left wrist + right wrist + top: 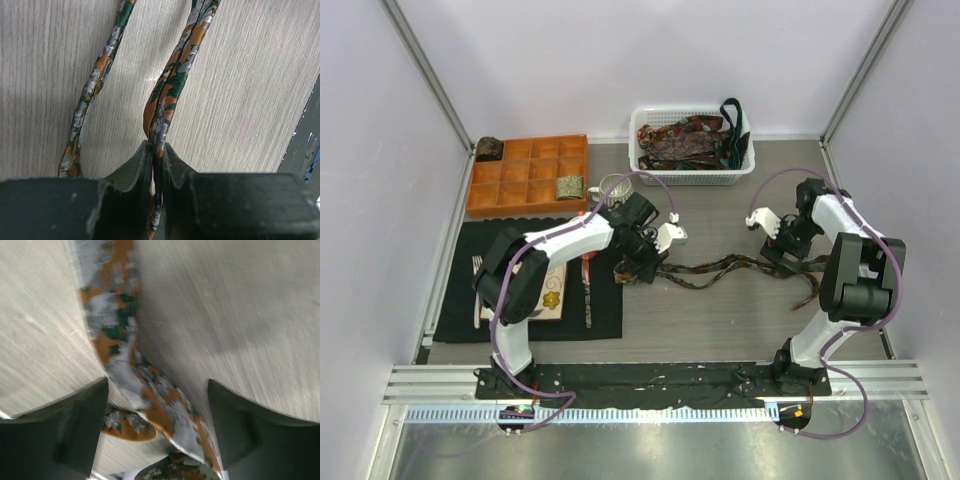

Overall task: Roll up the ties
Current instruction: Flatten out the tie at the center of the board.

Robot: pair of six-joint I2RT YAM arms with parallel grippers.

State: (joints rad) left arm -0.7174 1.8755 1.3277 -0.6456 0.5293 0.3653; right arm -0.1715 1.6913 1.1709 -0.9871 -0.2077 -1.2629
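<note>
Mid-bench, one patterned tie [730,268] lies stretched left to right on the grey wood-grain bench [720,330], its narrow lengths doubled and loosely crossed. Left claw [638,262] sits at the tie's left end; the left wrist view shows its fingers pressed together on a folded orange, green and grey strand [170,85], which is pinched between the tips [156,150], while a second strand runs free just to the left. Right claw [782,245] is at the tie's right end, down near the bench. The right wrist view shows its fingers spread wide [157,405] with the tie's broader part [120,335] lying flat between them, touching neither finger as far as can be seen. Far side, centre: white mesh basket [690,180] holding a heap of unrolled ties [680,140], with one dark green tie [732,125] draped over its far right rim. Far left: orange compartment tray [520,205]. One mottled coil [569,187] sits in a right-column compartment and another coil [488,148] is at the far left corner; I cannot tell whether that one is inside a compartment or on the rim. The other visible compartments hold nothing.
</note>
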